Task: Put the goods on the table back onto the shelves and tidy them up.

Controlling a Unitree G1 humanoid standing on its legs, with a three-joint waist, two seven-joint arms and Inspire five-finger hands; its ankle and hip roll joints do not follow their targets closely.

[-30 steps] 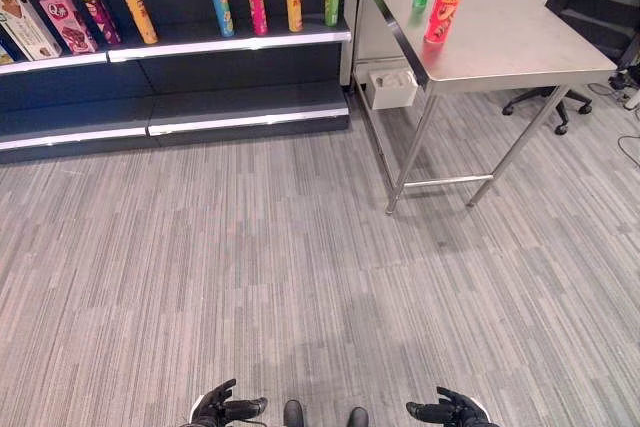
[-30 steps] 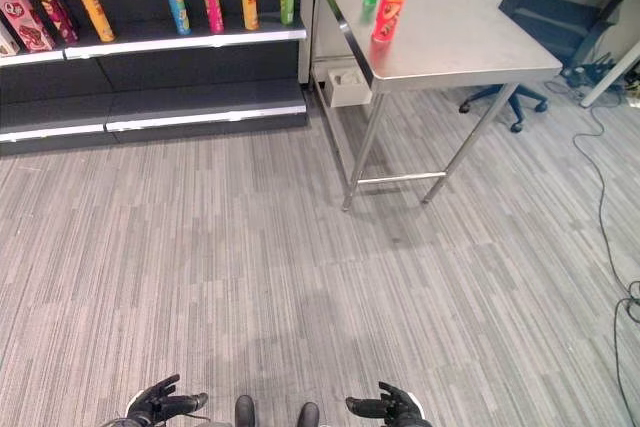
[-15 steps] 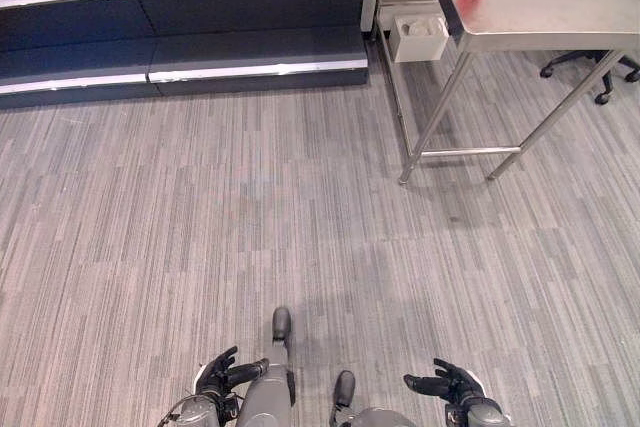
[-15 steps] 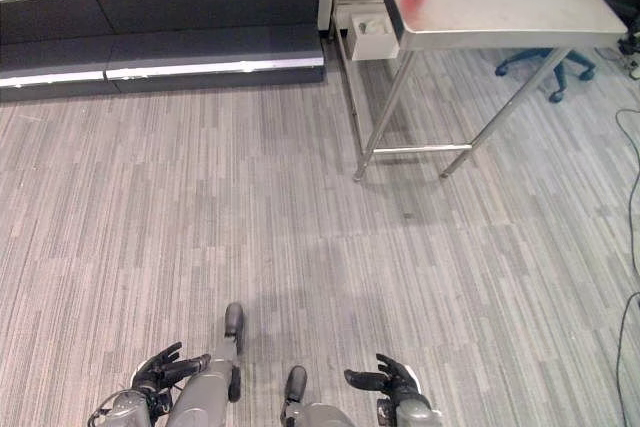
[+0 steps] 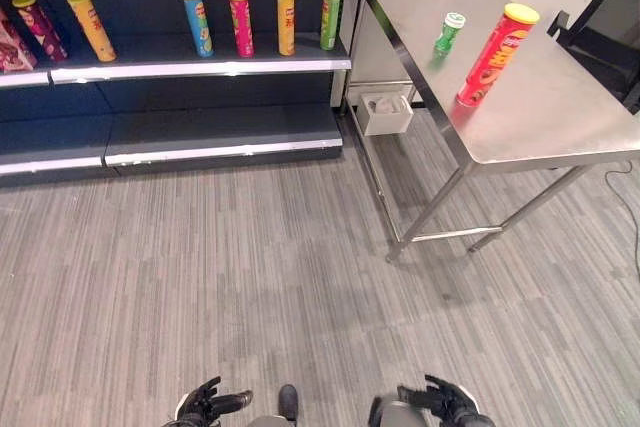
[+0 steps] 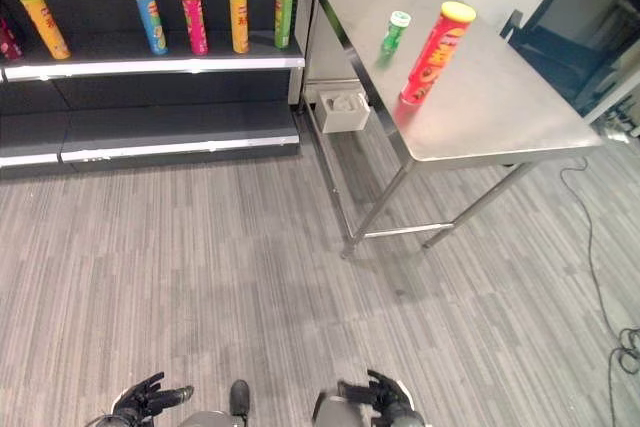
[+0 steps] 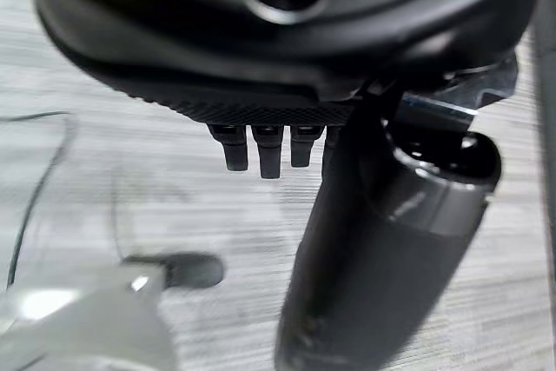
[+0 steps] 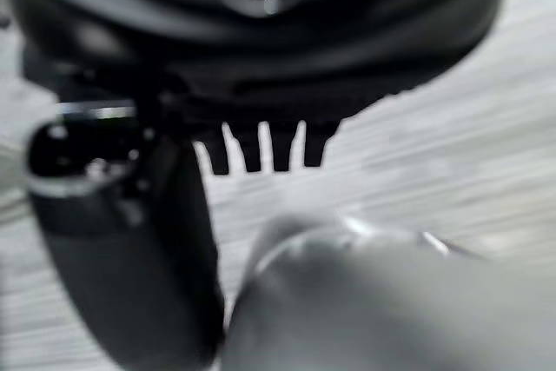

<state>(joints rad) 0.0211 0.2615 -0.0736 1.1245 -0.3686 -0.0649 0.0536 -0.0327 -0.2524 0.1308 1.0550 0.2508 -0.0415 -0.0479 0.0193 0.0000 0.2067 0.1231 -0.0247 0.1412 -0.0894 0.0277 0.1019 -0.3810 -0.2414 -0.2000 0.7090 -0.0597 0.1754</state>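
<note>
Left eye view: a tall red can (image 5: 495, 54) and a small green bottle (image 5: 447, 34) stand at one o'clock on the desk (image 5: 560, 117), both likely light, rigid and smooth, best gripped mid-body. Since half a second ago the camera has tilted up, showing the shelf (image 5: 200, 69) cans again. Right eye view: left hand (image 6: 140, 402) and right hand (image 6: 375, 397) hang low. Wrist views: both hands' fingers are relaxed and empty.

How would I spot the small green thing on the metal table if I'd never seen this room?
Find the steel table right of the dark shelves. On it stand a tall red can and, beyond it, the green bottle, far shorter, with a pale cap.
</note>
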